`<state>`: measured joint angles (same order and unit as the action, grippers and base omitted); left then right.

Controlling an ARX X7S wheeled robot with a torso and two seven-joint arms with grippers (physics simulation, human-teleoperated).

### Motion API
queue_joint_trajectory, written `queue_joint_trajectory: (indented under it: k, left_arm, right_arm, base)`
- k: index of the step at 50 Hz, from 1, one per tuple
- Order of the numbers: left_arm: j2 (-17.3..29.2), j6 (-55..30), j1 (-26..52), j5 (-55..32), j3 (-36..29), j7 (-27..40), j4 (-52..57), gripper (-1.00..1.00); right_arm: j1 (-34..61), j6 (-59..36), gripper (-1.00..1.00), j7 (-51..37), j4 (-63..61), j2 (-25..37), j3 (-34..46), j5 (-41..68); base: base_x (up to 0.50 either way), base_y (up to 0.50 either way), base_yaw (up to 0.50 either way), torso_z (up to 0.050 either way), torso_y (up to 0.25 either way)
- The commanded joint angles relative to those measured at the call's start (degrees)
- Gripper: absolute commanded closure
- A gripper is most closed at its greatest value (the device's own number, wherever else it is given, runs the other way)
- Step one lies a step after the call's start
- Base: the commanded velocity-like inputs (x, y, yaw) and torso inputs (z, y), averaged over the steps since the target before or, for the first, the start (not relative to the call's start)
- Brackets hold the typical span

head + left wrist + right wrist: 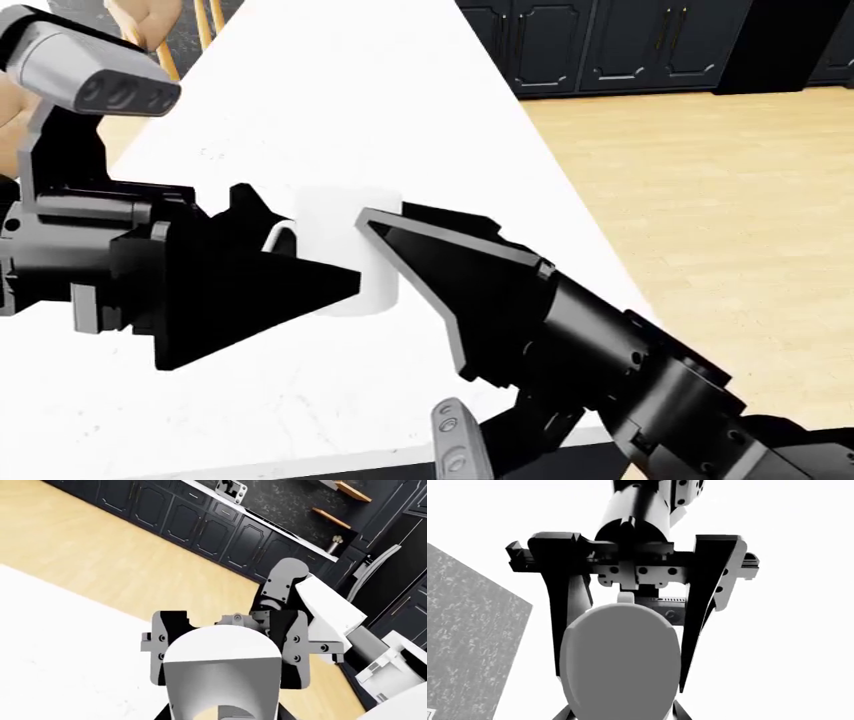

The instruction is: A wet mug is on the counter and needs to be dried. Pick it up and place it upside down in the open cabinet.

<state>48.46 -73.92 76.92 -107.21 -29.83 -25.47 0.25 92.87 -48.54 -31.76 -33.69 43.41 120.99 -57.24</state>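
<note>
White against white: one mug (344,230), upside down, closed base up, thin handle (280,240) toward the left arm's side, over the near stretch of the worktop (400,100) and closer to its floor-side long edge than to its far end. Cannot tell whether resting on the slab or lifted just clear of it.

Flanked from two sides at once. Left gripper (310,250): drawn in narrow on the mug, black fingers (700,610) lying against either side of the wall in the right wrist view. Right gripper (225,652): reaching in from the opposite side and straddling the same mug. Cannot tell whether clamped or merely close, with the inner faces hidden behind the white body in the left wrist view.

Probably a hand-to-hand pass, the mug already upside down.

Risks from here, as a judgement:
- Wet, smooth wall plus a round shape: slipping or spinning in the grip under any uneven squeeze.
- Early release by one side before a firm hold by the other: a drop onto the slab, then a roll toward the near long edge and the wooden floor (721,200).
- Crowded fingers from two grippers: knocking each other, or catching the handle.

Counted: one mug, one worktop, two grippers. Open cabinet nowhere in view, only dark panelled cabinets (627,40) beyond the floor.
</note>
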Motion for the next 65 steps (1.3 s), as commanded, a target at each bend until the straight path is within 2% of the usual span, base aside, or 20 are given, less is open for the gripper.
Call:
queue_joint_trajectory:
  k: [1, 26, 36, 41, 49, 53, 58, 65]
  left_arm:
    - [0.4, 2.0, -0.2, 0.5, 0.8, 2.5, 0.8, 1.0]
    - [4.5, 6.1, -3.3, 1.8, 2.8, 8.2, 6.7, 1.0]
    - [9.5, 11.5, -9.4, 2.4, 6.2, 13.4, 13.2, 1.0]
    - [12.1, 16.2, -14.0, 1.7, 9.4, 16.2, 17.3, 1.0]
    - [15.9, 24.5, -23.2, 1.8, 14.8, 22.3, 25.2, 1.0]
    - [16.6, 28.4, -27.2, 4.1, 16.7, 26.6, 27.8, 1.0]
    - [17.7, 33.8, -34.7, 8.1, 20.0, 30.5, 31.0, 1.0]
    - [18.7, 40.9, -46.5, 14.8, 25.5, 35.8, 35.8, 1.0]
  right_arm:
    - [-0.1, 0.9, -1.0, 0.1, -0.7, 0.7, 0.1, -0.2]
    - [-0.9, -0.4, -1.0, -2.2, -1.1, 7.4, -3.8, 5.5]
    - [-7.2, -8.2, -1.0, -5.8, -7.4, 10.5, -12.9, 16.8]
    - [-14.4, -9.9, -1.0, -9.9, -13.5, 12.7, -30.1, 38.1]
    - [-30.5, -7.7, -1.0, -20.0, -18.0, 14.5, -67.6, 79.5]
    - [-36.1, -6.6, -1.0, -25.0, -17.8, 14.2, -82.0, 97.5]
    - [-43.7, 0.9, -1.0, -28.3, -16.0, 15.7, -91.6, 110.7]
    - [-54.0, 11.7, -1.0, -27.0, -12.5, 17.2, -95.9, 114.5]
  base:
    - [0.0, 0.0, 0.0, 0.0, 0.0]
    - [0.0, 0.0, 0.0, 0.0, 0.0]
    - [0.0, 0.0, 0.0, 0.0, 0.0]
    - [0.0, 0.0, 0.0, 0.0, 0.002]
    - [0.0, 0.0, 0.0, 0.001, 0.0]
    - [0.0, 0.0, 0.0, 0.0, 0.0]
    - [0.0, 0.0, 0.0, 0.0, 0.0]
    - [0.0, 0.0, 0.0, 0.0, 0.0]
